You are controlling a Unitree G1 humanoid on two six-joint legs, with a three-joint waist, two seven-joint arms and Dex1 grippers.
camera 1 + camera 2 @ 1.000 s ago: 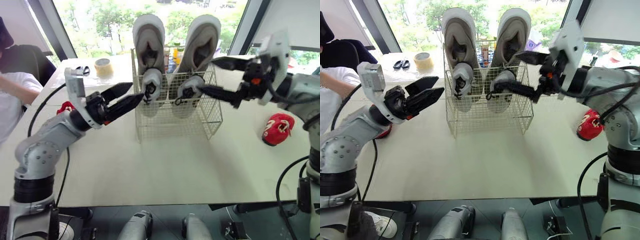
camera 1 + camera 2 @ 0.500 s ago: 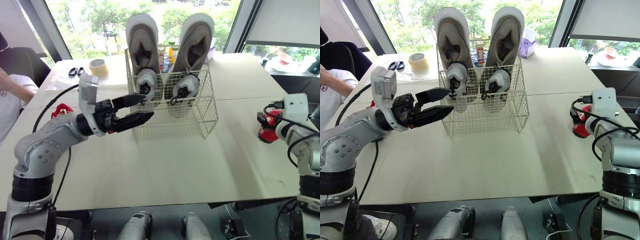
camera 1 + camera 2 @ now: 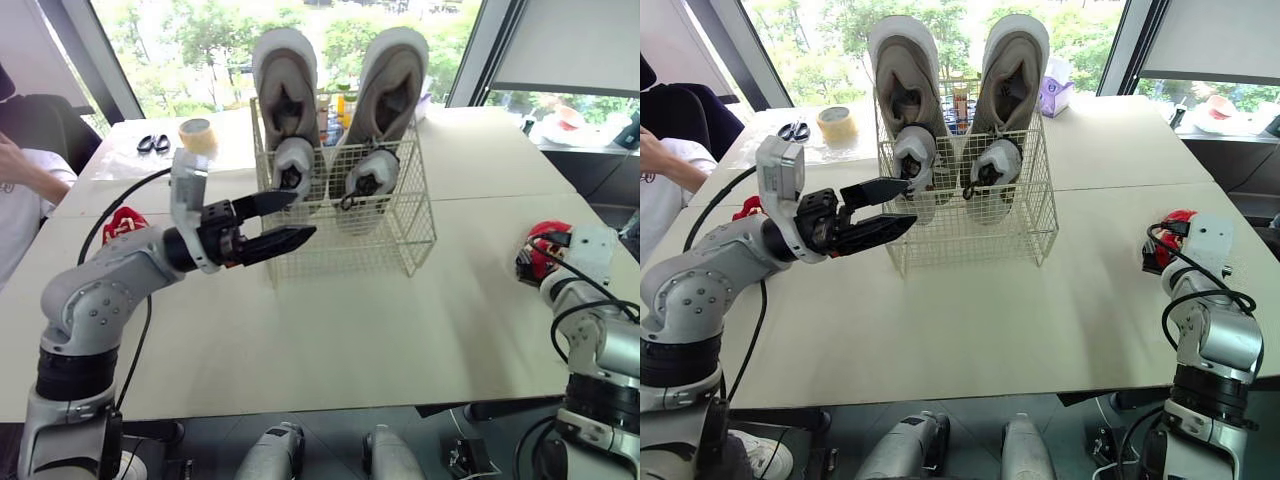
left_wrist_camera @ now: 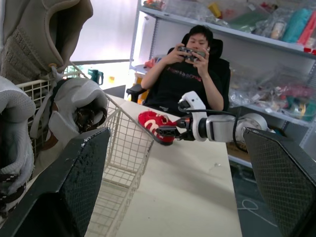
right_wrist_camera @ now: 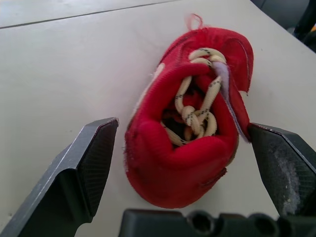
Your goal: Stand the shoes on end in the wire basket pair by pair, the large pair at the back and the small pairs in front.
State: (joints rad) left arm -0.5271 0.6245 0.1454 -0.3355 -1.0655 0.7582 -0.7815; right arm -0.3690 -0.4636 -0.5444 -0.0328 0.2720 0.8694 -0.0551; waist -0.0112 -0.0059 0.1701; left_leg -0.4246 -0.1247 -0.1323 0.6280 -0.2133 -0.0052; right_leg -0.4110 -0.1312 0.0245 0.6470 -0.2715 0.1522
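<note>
The red shoe [image 5: 170, 170] lies on the bench [image 3: 330, 340] at the robot's far right, and the right end effector [image 5: 181, 126] is spread wide with 1 finger on each side of it, not pinching. The shoe's long axis runs roughly along the fingers, slightly slanted, and its opening and laces face the wrist. Judged from that, closing would squeeze the shoe across its width, which suits a lift. Bare bench shows between the shoe and 1 finger, while the other finger sits just beside the shoe's side.

From this grasp point the wire basket [image 3: 340, 240] lies forward and to the robot's left, well apart. The 2 large shoes [image 3: 285, 70] stand on end at its back and 2 small grey shoes [image 3: 293, 165] stand in front of them. The red shoe will probably have to be carried inward and tipped up on end.

The left end effector [image 3: 303, 214] hovers spread and empty, just before the basket's front left corner. A second red shoe [image 3: 122, 222] lies on the bench beside the left arm, so the left arm is the nearer one for it.
</note>
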